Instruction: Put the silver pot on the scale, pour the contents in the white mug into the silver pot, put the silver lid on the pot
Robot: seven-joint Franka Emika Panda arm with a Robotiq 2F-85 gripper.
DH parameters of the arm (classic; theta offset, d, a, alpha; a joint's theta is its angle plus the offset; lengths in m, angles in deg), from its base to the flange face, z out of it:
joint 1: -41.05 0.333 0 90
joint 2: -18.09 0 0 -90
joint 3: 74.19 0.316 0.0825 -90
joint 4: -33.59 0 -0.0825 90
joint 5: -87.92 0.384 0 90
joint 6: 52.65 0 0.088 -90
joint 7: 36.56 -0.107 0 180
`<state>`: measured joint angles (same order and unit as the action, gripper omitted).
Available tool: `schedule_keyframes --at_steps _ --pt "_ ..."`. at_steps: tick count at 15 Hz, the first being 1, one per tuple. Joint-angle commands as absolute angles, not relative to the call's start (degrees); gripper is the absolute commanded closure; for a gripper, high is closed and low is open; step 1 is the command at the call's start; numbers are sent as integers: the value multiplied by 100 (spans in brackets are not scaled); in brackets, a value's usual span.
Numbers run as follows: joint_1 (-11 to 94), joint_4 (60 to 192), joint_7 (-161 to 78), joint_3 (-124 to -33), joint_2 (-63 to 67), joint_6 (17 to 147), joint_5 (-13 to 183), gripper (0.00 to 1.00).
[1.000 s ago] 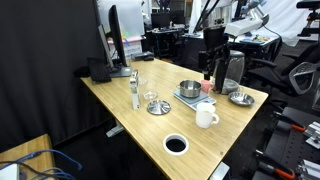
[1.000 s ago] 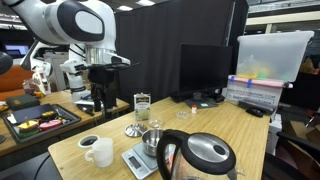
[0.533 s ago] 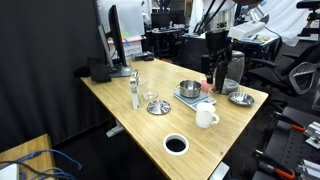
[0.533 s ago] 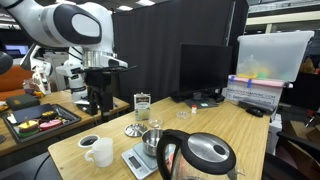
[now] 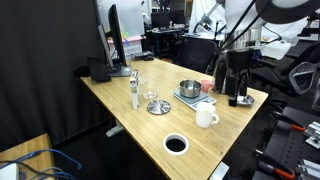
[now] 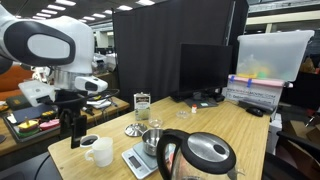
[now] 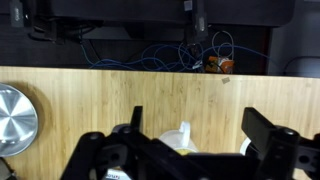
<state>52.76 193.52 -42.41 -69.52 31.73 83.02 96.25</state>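
Note:
The silver pot [image 5: 189, 89] stands on the scale [image 5: 190, 100]; both also show in an exterior view, the pot [image 6: 151, 142] on the scale [image 6: 139, 160]. The white mug [image 5: 206, 117] [image 6: 98, 152] stands upright on the table in front of the scale. The silver lid [image 5: 158, 107] [image 6: 133, 130] lies on the table next to a glass. My gripper [image 5: 238, 96] [image 6: 74, 138] hangs open and empty beside the mug, apart from it. In the wrist view the mug [image 7: 183, 141] shows between the open fingers [image 7: 200, 135], handle up.
A steel-and-black kettle [image 6: 200, 157] stands near the scale. A white-rimmed hole in the table is by the mug. A flat silver dish [image 7: 14, 118] lies to one side. A bottle [image 5: 135, 92] and a glass [image 6: 153, 128] stand mid-table. The table edge is close to my gripper.
My arm has swung towards the table's edge and come lower, beside the mug. The gripper stays open. Nothing on the table has moved.

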Motion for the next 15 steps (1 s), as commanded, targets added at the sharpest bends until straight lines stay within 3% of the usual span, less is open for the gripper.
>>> schedule_keyframes --at_steps 1,6,11,15 --pt "5194 19330 -4157 -6839 3178 8285 9696 0" --pt "5258 19315 -4087 -6836 3122 8341 9832 0" --pt "5422 19329 -4221 -6635 2795 8959 10402 0" --pt "5275 19327 -5441 -6273 2399 9908 9738 0"
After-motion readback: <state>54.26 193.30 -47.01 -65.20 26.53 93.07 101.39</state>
